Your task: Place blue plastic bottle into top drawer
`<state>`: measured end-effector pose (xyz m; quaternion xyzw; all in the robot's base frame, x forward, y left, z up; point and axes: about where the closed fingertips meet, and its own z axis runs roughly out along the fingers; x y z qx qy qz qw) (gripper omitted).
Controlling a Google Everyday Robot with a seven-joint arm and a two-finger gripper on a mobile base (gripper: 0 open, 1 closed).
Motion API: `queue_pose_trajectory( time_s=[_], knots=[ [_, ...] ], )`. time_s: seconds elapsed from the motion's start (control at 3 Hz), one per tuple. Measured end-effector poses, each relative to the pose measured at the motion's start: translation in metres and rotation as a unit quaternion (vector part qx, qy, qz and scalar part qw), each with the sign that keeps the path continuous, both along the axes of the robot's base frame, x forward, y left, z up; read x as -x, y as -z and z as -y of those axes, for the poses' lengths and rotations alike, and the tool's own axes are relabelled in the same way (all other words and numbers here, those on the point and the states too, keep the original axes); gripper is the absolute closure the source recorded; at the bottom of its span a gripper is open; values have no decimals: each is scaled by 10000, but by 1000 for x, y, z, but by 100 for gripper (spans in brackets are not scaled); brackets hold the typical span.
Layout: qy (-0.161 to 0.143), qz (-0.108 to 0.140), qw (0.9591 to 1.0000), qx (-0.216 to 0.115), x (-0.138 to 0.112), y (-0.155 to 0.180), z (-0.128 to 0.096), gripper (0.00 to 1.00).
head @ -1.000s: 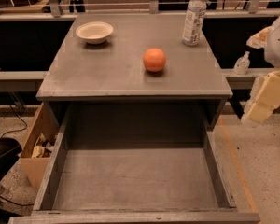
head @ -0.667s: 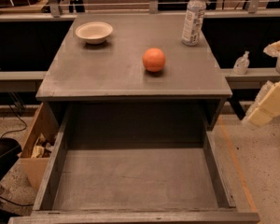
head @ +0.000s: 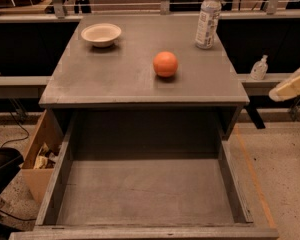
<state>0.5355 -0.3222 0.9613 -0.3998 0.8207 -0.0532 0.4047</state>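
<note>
Only one bottle (head: 208, 19) on the table; gripper (head: 293, 86) far right

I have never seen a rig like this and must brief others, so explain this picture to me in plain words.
There is one camera, looking down at a grey table from the front; where it is mounted is not shown. The machine is a wheeled robot with one arm. Only its pale gripper shows, at the right edge, beside the table and touching nothing. On the table stand a blue plastic bottle at the back right, a white bowl at the back left and an orange ball near the middle. Below, the top drawer is pulled out, with nothing in it. A tan box sits on the floor to the left. No object shows in the gripper; the bottle is not yet in the drawer.
</note>
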Motion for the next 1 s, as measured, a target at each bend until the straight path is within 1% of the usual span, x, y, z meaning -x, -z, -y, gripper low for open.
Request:
queue_pose_trajectory(
  time_s=[0.33,0.67,1.0],
  knots=[
    [73,953,9933,-650,-63,-17,24,0],
    [-7,1356,9782,-1571,-106,-17,28,0],
    [3,1405,9732,-1820,-117,-15,31,0]
  ],
)
